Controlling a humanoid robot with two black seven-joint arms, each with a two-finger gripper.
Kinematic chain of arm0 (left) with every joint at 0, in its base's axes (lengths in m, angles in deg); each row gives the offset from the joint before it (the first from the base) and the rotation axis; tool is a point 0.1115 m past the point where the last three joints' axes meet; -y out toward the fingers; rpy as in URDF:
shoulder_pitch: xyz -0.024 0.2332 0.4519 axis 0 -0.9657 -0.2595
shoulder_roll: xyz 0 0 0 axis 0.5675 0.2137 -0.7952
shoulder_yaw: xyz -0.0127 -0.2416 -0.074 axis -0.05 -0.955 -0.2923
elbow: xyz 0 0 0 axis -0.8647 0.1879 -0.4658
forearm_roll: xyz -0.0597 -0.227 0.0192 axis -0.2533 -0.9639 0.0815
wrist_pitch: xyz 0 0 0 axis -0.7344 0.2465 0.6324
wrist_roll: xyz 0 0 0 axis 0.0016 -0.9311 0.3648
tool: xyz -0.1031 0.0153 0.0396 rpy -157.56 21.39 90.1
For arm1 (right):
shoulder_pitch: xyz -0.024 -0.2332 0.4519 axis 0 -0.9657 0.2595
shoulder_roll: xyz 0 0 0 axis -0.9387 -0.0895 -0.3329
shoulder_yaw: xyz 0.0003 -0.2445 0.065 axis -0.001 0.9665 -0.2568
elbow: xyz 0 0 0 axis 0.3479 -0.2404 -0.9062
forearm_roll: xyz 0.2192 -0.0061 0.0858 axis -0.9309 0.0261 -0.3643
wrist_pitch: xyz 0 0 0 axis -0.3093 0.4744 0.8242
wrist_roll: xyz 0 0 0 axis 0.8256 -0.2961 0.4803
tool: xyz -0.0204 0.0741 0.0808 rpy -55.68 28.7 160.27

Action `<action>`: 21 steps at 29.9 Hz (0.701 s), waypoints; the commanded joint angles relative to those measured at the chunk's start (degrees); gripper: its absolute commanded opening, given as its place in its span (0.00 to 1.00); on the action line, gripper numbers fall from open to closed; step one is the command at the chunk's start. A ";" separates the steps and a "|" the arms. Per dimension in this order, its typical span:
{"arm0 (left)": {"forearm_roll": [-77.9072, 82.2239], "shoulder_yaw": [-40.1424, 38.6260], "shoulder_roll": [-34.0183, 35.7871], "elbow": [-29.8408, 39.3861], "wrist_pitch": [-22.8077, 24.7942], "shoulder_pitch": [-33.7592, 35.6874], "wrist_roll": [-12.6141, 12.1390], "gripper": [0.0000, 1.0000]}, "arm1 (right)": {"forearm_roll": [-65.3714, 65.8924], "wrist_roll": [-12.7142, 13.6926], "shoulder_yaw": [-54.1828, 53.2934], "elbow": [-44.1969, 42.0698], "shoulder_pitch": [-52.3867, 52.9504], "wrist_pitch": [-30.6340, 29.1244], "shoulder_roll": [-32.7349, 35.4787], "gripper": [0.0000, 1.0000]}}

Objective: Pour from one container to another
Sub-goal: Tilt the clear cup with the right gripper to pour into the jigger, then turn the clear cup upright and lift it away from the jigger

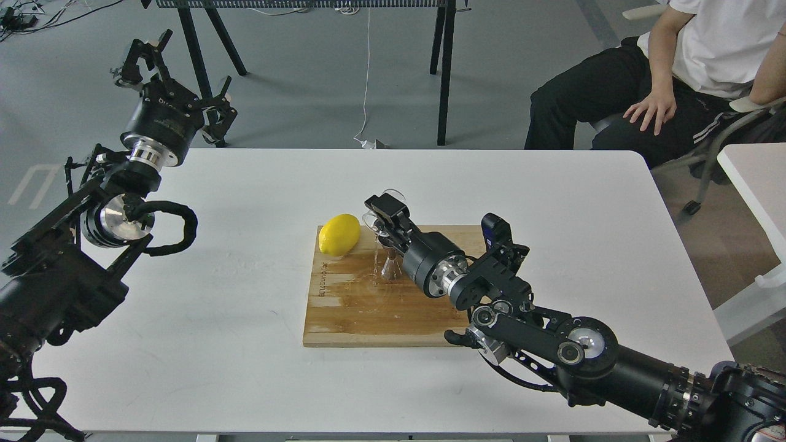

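The glass cup (379, 212) is being held in the right pincer (382, 220), whose fingers are closed on its wall, and it is being tipped hard toward nine o'clock so that its rim hangs lower than its base. It is being carried above the cutting board (368, 319), just at the eleven o'clock side of the steel jigger (389, 269), because liquid can only be sent into so narrow a mouth from close overhead. A thin clear stream is being let fall from the rim, and it appears to be landing at the nine o'clock side of the jigger, where the wood is being wetted and darkened; how much is entering the jigger cannot be told, since its upper cone is being hidden by the pincer and wrist.

The jigger is being left standing upright near the middle of the board, at three o'clock from the lemon (339, 234), which is lying at the board's eleven o'clock corner, apart from the pour.

The left pincer (169, 73) is being kept raised beyond the table (215, 344) edge at ten o'clock, well apart from the work, with its fingers spread wide and nothing between them, presumably so that the pouring arm is not crowded.

A spill seems the risk: the stream probably needs shifting toward three o'clock.
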 commanded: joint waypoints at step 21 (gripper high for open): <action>-0.09 -0.18 -0.17 0.00 0.00 -0.01 0.11 1.00 | 8.82 -2.10 5.81 -4.40 3.70 3.37 -0.01 0.32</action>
